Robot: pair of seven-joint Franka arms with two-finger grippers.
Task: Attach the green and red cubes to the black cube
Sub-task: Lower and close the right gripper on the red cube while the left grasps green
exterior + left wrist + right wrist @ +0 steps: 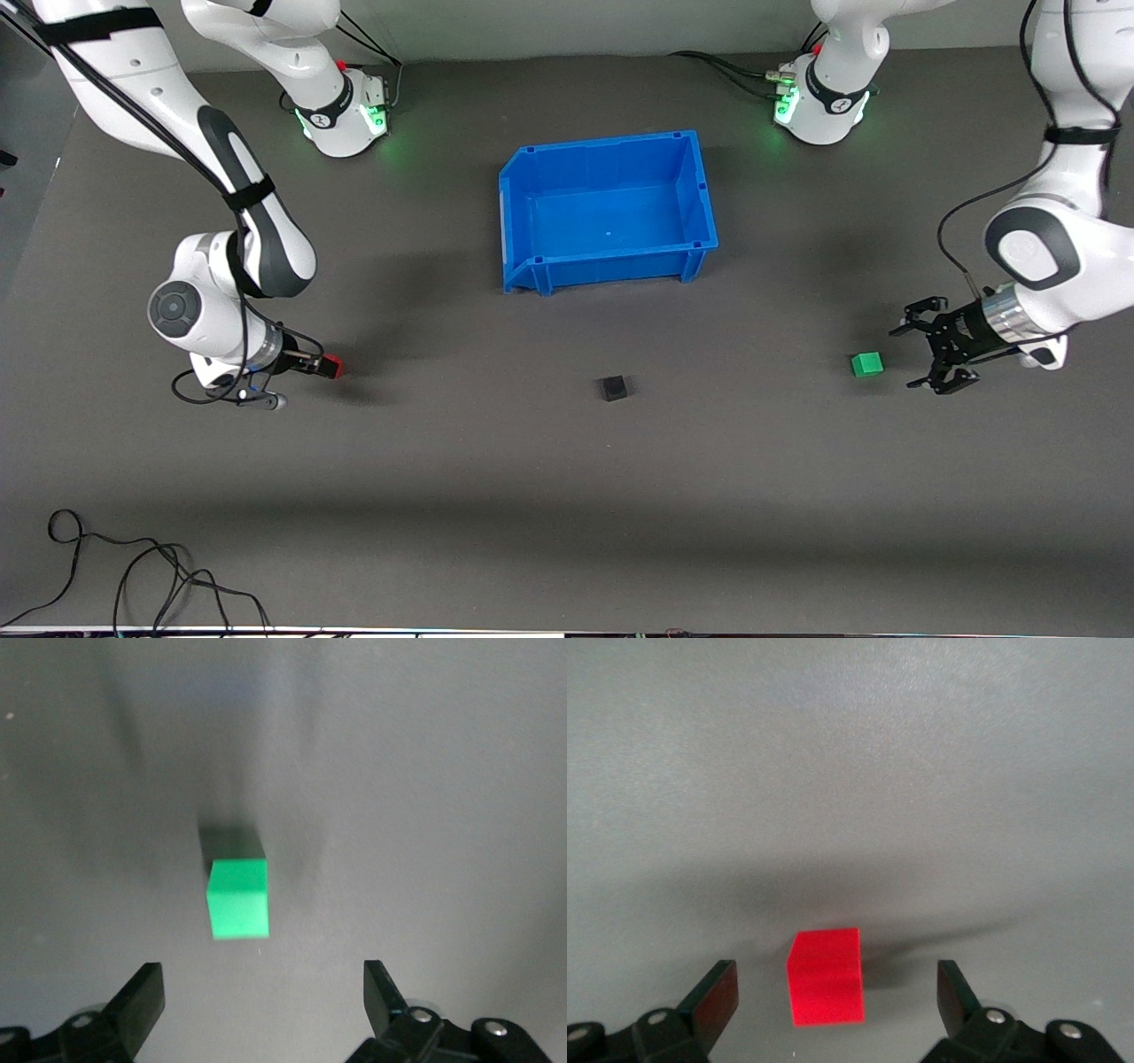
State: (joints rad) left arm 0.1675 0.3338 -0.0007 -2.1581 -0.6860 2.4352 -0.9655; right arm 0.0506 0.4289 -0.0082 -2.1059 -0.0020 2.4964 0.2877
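The left hand (918,356) reaches in at a tilt, fingers spread, just beside the green cube (867,364) on the grey counter (567,461). The right hand (837,1005) is lower, fingers apart above the red cube (332,366). The black cube (613,388) sits between them, nearer the camera than the blue bin (700,190).

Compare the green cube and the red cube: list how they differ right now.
The green cube lies toward the left arm's end of the table; the red cube lies toward the right arm's end. The open left gripper stops just short of the green cube, while the open right gripper is still above the red cube. Both look equal in size, rest on the mat, ungrasped.
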